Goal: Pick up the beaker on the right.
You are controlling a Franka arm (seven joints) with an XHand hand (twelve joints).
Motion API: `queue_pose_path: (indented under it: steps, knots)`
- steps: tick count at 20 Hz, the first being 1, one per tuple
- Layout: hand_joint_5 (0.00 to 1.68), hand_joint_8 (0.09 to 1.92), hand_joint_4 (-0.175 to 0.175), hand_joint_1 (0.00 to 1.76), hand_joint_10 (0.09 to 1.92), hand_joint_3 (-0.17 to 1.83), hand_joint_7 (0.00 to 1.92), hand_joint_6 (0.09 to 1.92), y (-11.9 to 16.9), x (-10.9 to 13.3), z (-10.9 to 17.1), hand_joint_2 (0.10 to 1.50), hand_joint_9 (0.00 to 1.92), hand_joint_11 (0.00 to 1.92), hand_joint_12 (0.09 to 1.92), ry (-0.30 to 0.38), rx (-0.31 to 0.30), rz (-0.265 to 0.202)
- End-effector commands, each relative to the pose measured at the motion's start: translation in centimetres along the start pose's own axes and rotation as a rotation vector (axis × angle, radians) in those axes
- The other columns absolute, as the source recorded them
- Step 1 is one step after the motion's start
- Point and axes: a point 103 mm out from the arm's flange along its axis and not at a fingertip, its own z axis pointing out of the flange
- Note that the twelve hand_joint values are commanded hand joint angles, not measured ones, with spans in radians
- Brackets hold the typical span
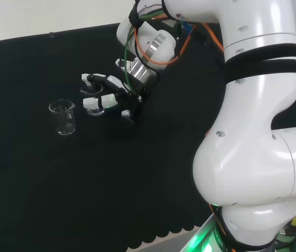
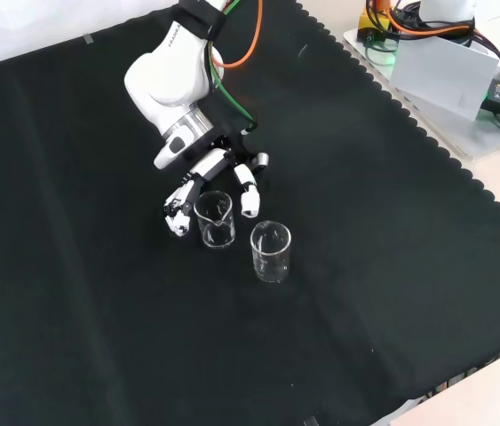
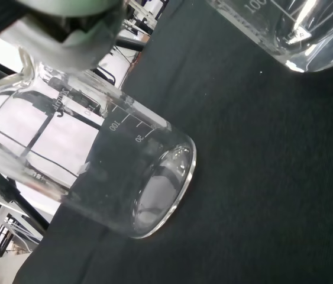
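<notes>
Two clear glass beakers stand upright on the black cloth. In the head view the right beaker (image 1: 94,105) sits between the fingers of the hand (image 1: 117,95), and the left beaker (image 1: 63,117) stands apart. In the front view the hand (image 2: 217,166) reaches down from above; its fingers (image 2: 178,216) and thumb (image 2: 248,199) flank the nearer-to-arm beaker (image 2: 215,219) without plainly closing on it. The other beaker (image 2: 270,251) stands just beyond the fingertips. The wrist view has the flanked beaker (image 3: 125,171) close up, resting on the cloth, and the second beaker (image 3: 290,35) behind it.
The arm's big white links (image 1: 258,131) take up the head view's right side. A white box, cables and a power adapter (image 2: 449,62) lie off the cloth's edge at the front view's upper right. Bare black cloth (image 2: 99,337) surrounds the beakers.
</notes>
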Motion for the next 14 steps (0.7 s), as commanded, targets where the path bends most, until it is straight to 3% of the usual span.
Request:
queue_pose_path:
  steps: [1, 14]
  knots:
    - [0.37, 0.59, -0.055, 0.90, 0.61, 0.63, 0.29, 0.09, 0.34, -0.09, 0.41, 0.53, 0.32, 0.00, 1.13, 0.006, 0.008, 0.003]
    - [0.49, 0.59, -0.043, 0.90, 0.60, 0.65, 0.32, 0.09, 0.79, -0.06, 0.56, 0.54, 0.34, 0.00, 1.14, 0.019, 0.006, -0.009]
